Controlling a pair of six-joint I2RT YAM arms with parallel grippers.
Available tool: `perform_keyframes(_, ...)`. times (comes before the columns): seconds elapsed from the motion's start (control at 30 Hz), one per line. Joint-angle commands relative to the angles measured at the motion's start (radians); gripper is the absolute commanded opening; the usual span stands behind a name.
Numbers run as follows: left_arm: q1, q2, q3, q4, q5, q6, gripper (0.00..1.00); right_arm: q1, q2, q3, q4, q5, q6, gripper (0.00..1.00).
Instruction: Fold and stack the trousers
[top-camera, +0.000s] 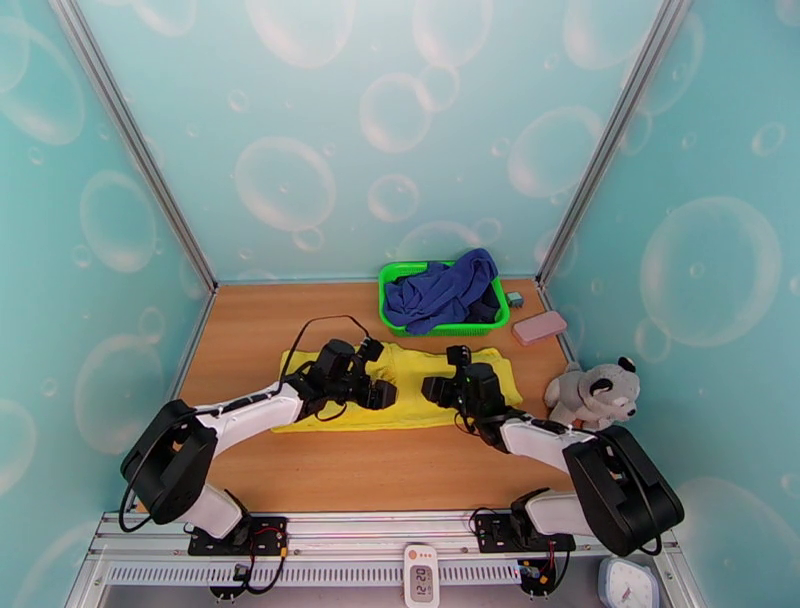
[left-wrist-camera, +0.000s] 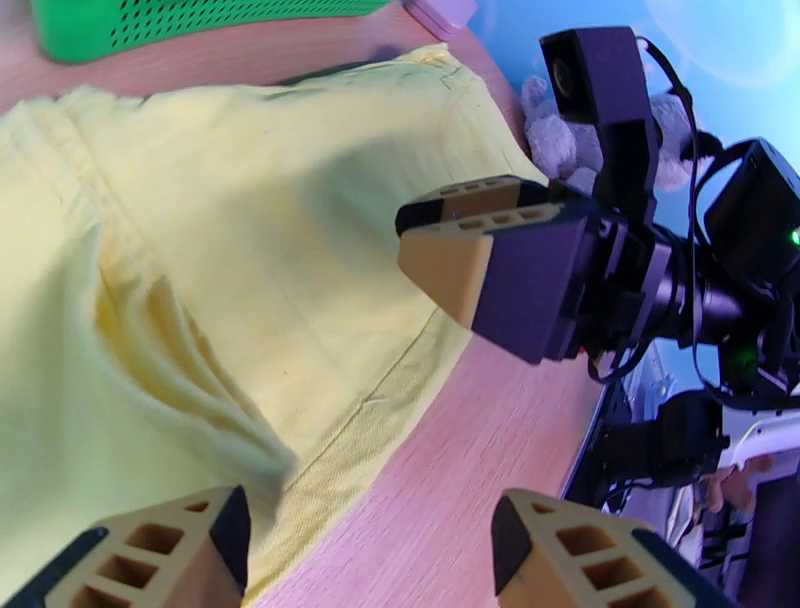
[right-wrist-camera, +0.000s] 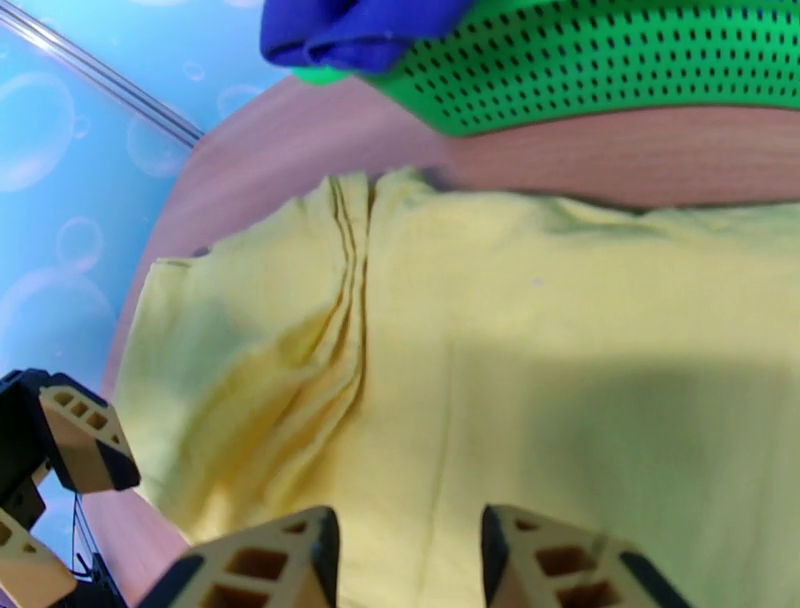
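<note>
Left claw (left-wrist-camera: 365, 565): fingers spread wide with nothing between them. It straddles the cloth's near edge, one finger over yellow fabric and the other over bare wood.
Right claw (right-wrist-camera: 405, 560): fingers parted and holding nothing. It sits low over the fabric, facing the left claw, close but apart.
Trousers (top-camera: 405, 412): yellow, lying flat across the middle of the table with the long side running left to right, under both claws. A ridge of bunched folds shows in both wrist views.
Near edge: a straight hem. A broad bare band of table (top-camera: 340, 470) lies between it and the arm bases.
Far edge: a narrow strip of wood parts it from the basket (top-camera: 384, 298).
Left end: stops short of the left wall, with bare wood beside it.
Right end: near the plush toy (top-camera: 592, 392), apart from it as far as can be seen.
Basket: green and perforated, at the far edge of the table, just right of the middle. It holds a blue cloth (top-camera: 445, 288) that drapes over the rim.
Pink block (top-camera: 540, 326): just right of the basket, by the right wall.
Open room: widest in the near band and the far-left corner, tight on the right between toy, block and basket.
</note>
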Motion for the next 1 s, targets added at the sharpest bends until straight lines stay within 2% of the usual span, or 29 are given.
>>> perform_keyframes(0.0, 0.072, -0.106, -0.091, 0.025, -0.108, 0.079, 0.69, 0.017, 0.005, 0.030, 0.017, -0.003, -0.002, 0.43)
perform_keyframes(0.03, 0.099, -0.139, -0.137, 0.076, -0.142, 0.052, 0.69, 0.024, 0.019, 0.044, 0.019, -0.018, -0.003, 0.43)
perform_keyframes(0.1, 0.180, -0.198, -0.205, 0.106, -0.309, -0.071, 0.70, 0.050, 0.059, 0.071, 0.027, -0.050, -0.005, 0.43)
perform_keyframes(0.2, 0.317, -0.197, -0.209, -0.024, -0.403, -0.159, 0.70, 0.099, 0.123, 0.114, 0.031, -0.081, -0.004, 0.43)
perform_keyframes(0.3, 0.413, -0.140, -0.165, -0.165, -0.425, -0.118, 0.70, 0.149, 0.180, 0.148, 0.049, -0.099, 0.005, 0.42)
perform_keyframes(0.4, 0.482, -0.066, -0.123, -0.235, -0.362, -0.051, 0.70, 0.176, 0.214, 0.154, 0.093, -0.099, 0.036, 0.42)
perform_keyframes(0.53, 0.496, -0.013, -0.085, -0.301, -0.404, -0.031, 0.69, 0.186, 0.238, 0.163, 0.119, -0.105, 0.059, 0.42)
perform_keyframes(0.87, 0.497, -0.033, -0.073, -0.331, -0.550, 0.000, 0.70, 0.208, 0.346, 0.276, 0.032, -0.160, 0.027, 0.41)
perform_keyframes(0.97, 0.500, 0.000, -0.074, -0.338, -0.547, 0.023, 0.70, 0.230, 0.374, 0.318, -0.048, -0.072, 0.028, 0.41)
